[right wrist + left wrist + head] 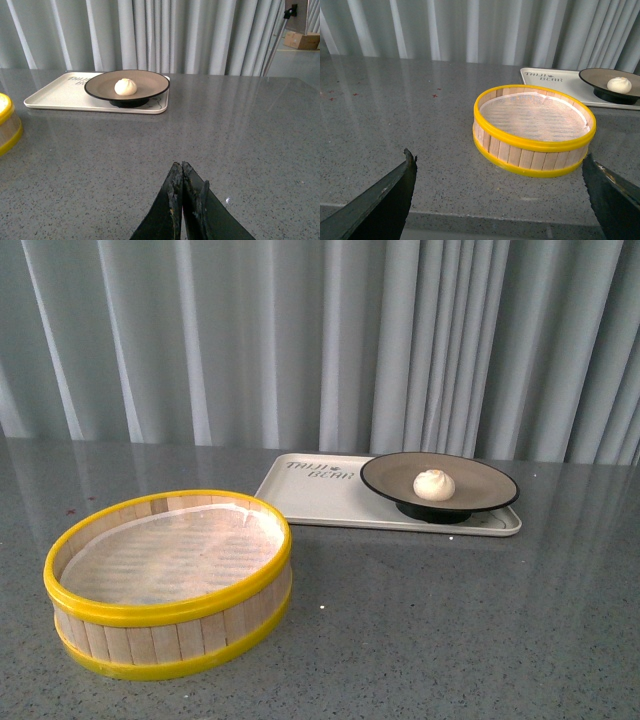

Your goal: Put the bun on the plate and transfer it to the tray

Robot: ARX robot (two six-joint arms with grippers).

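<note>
Grey speckled table (420, 620) before pale curtains (300, 340): the bun (434, 484) sits on the plate (385, 478), which rests on the tray (300, 500). Nearby stands an apparently empty steamer basket (170, 635). Left gripper (500, 200) gapes apart; right gripper (183, 192) is pressed together, empty.

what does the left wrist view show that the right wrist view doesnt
Only the left wrist view: the whole steamer basket, empty, and the left gripper with its jaws wide apart. Only the right wrist view: the right gripper with its jaws closed together, and a cardboard box far behind. Both: the bun on the plate, standing on the tray.
</note>
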